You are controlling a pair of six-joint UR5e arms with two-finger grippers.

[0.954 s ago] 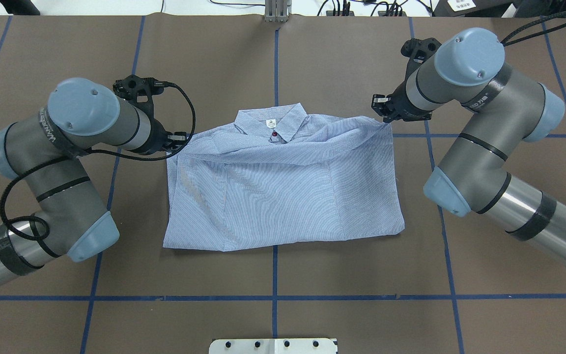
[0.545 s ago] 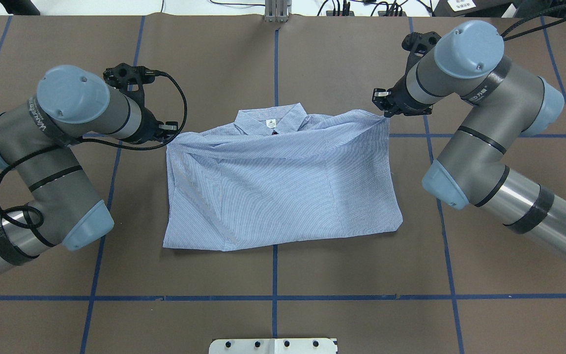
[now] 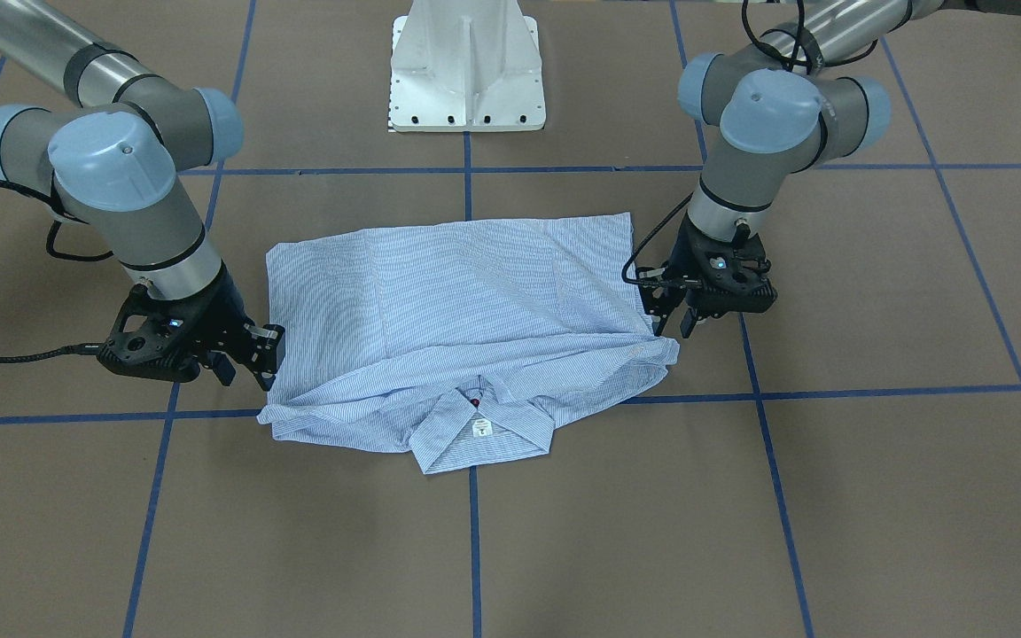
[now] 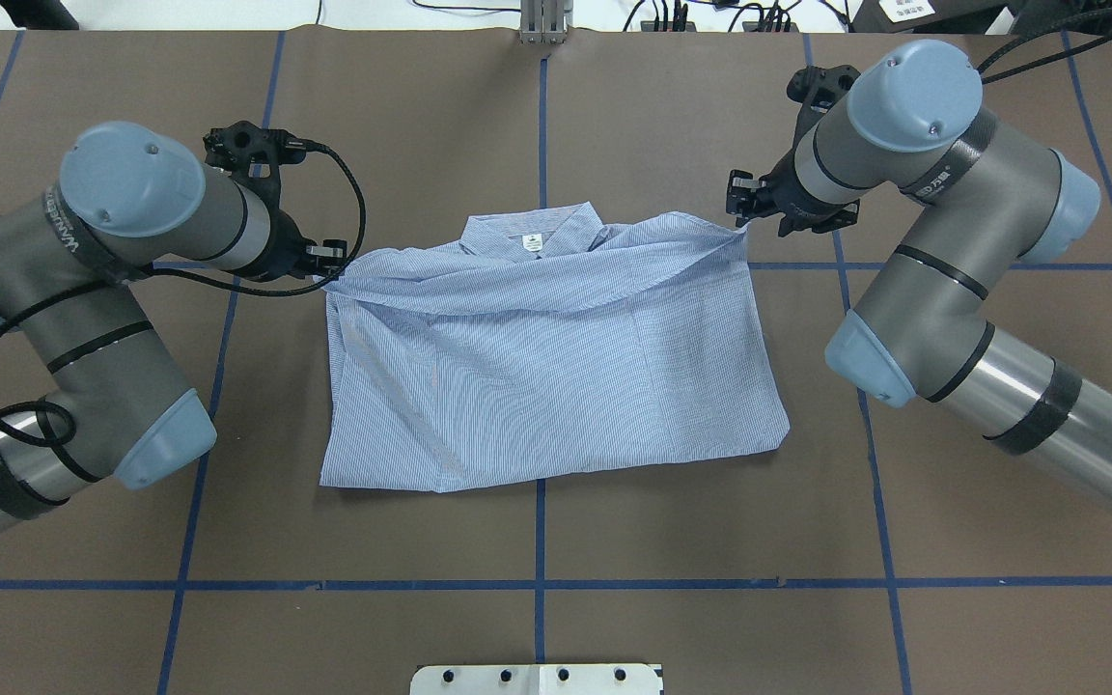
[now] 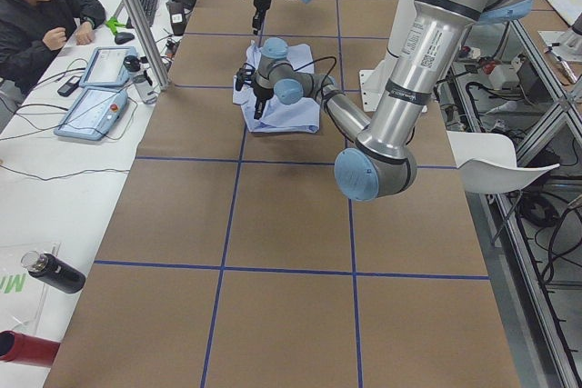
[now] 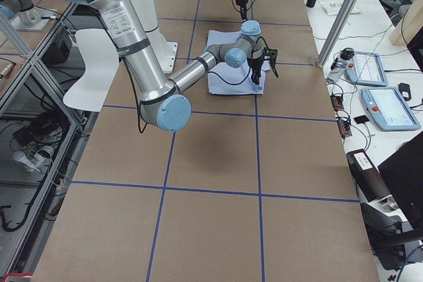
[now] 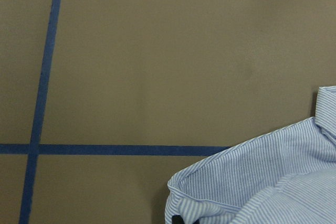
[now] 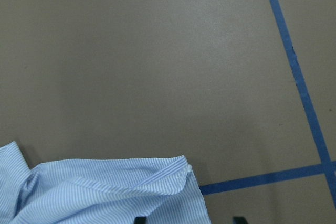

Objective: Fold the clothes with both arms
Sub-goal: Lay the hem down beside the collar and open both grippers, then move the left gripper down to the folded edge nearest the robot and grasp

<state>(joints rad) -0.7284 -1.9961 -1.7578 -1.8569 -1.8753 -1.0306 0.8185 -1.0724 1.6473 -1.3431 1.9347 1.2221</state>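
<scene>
The light-blue striped shirt (image 4: 546,357) lies folded at the middle of the brown surface (image 4: 710,541), its collar (image 4: 532,232) on the side far from the robot. The left gripper (image 4: 329,263) releases the folded layer's corner beside the collar. The right gripper (image 4: 747,214) releases the opposite corner. Blue tape lines (image 4: 540,541) cross the surface.

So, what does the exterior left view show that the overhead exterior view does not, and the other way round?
Only the exterior left view shows a seated person, two tablets and a dark bottle on a white side table. Only the overhead view shows the shirt's collar with its white neck label, and each claw at a far corner: left claw, right claw. Both show the striped shirt, both arms and the brown table with blue tape lines.
</scene>
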